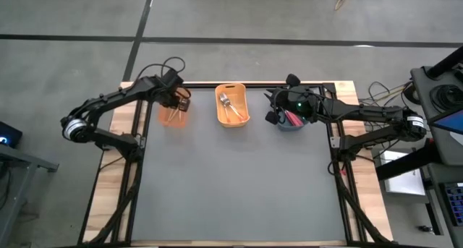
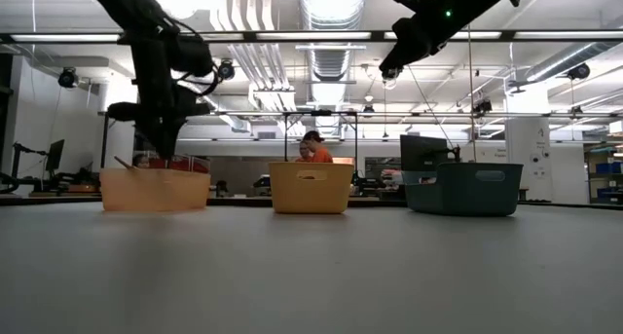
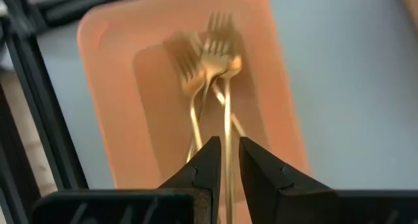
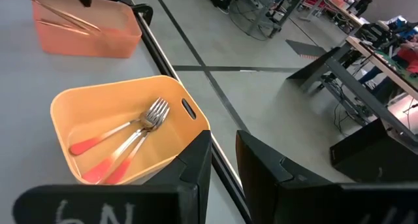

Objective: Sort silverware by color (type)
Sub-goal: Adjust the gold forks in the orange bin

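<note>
The left hand [image 3: 226, 160] hangs over the salmon bin [image 3: 111, 87], fingers slightly parted around a gold fork [image 3: 226, 119] whose tines rest among the others below. If that fork clings to a finger, lifting could drag it back out. The right hand [image 1: 278, 109] hovers over the blue bin [image 1: 291, 124], fingers slightly apart, empty.

overhead, table-level, two close wrist views

Left gripper [image 1: 176, 101] over pink bin [image 1: 173, 116], right gripper [image 1: 275, 108] over blue bin [image 1: 291, 124].
</note>
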`<state>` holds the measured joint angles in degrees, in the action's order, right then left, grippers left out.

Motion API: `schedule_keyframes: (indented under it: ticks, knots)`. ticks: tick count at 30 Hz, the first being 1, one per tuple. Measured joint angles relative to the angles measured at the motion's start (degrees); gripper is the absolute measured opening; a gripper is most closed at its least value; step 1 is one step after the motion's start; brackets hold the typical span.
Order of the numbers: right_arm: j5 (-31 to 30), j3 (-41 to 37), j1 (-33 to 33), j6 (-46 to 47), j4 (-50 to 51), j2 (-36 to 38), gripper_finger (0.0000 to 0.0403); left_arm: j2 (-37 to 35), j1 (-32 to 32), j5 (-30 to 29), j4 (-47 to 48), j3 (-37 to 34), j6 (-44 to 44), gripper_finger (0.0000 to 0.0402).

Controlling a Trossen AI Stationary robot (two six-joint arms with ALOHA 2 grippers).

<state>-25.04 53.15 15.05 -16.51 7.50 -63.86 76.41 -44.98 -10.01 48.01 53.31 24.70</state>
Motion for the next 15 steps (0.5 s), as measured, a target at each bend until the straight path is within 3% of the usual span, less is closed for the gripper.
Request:
schedule_keyframes:
  ticks: [15]
  knots:
    - [3.21,0.0,-0.02,4.68,1.99,0.04,0.0063,-7.02,4.44,0.05,3.09,0.43,-6.42,0.0037]
